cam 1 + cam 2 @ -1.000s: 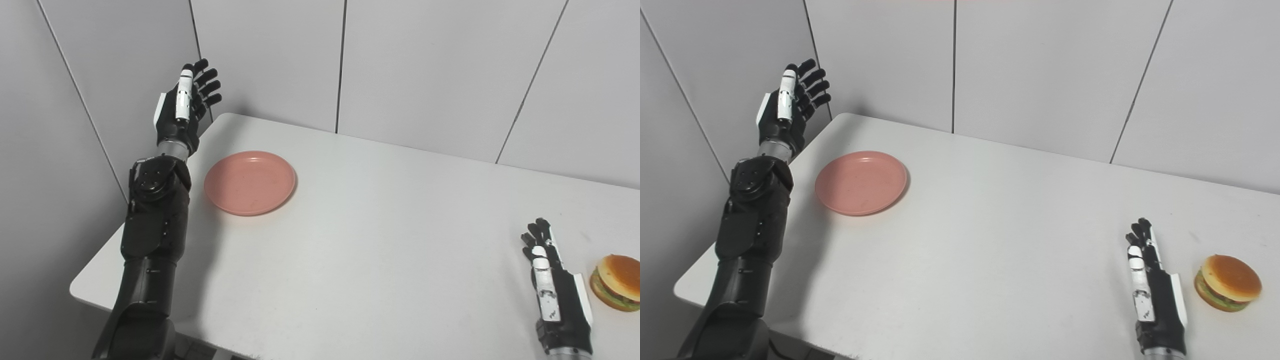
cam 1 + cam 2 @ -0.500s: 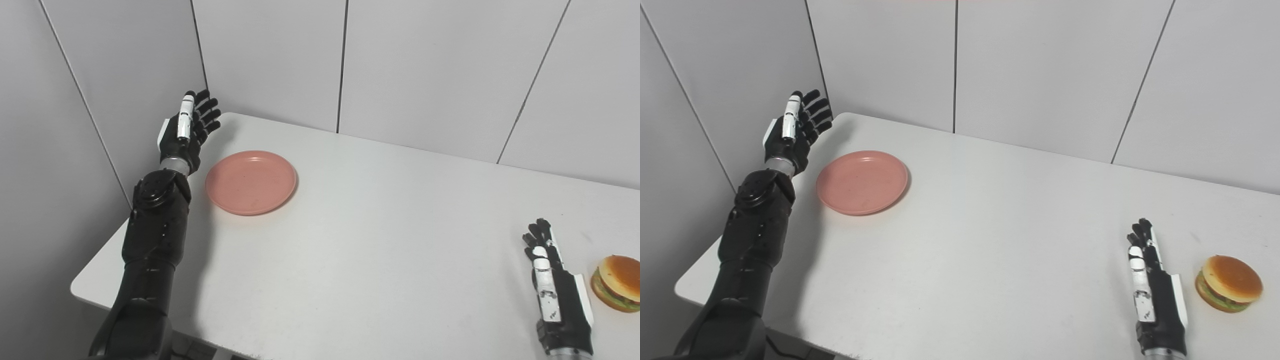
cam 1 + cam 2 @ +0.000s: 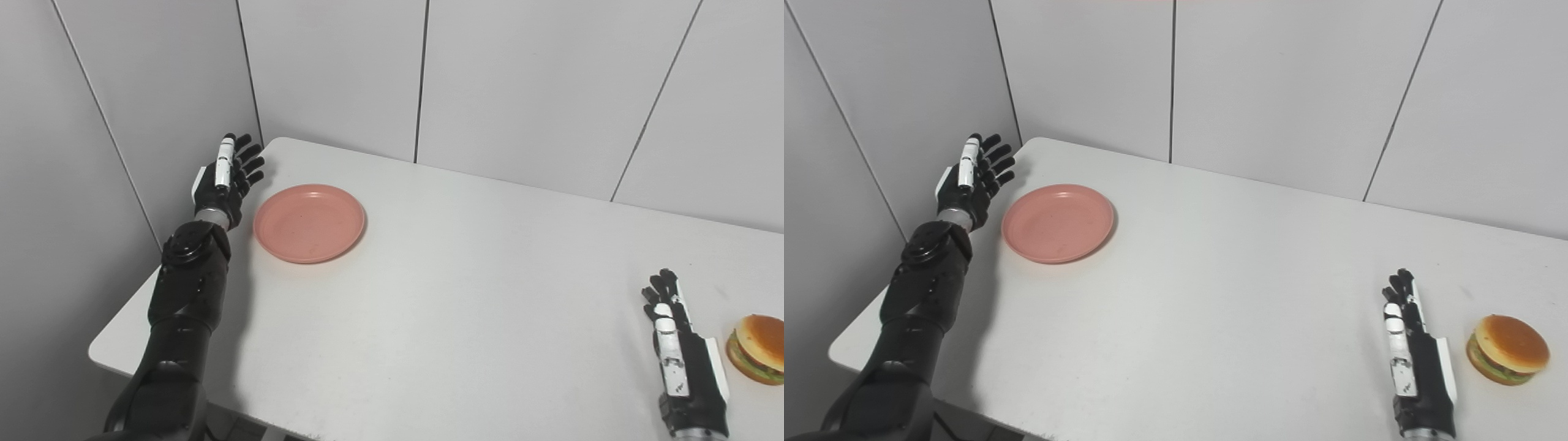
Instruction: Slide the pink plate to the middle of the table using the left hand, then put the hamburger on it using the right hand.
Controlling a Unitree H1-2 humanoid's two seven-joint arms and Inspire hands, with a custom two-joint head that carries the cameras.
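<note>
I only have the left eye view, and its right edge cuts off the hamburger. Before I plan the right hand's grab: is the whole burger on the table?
Observer: Yes. In the right eye view the hamburger shows whole, resting on the table.
Operator: Is there room on its far right side?
Observer: Some. A strip of bare tabletop shows between the burger and that picture's right edge.
Operator: Is it sitting upright?
Observer: Yes, top bun up, with its full round outline visible and green lettuce along the lower left.
</note>
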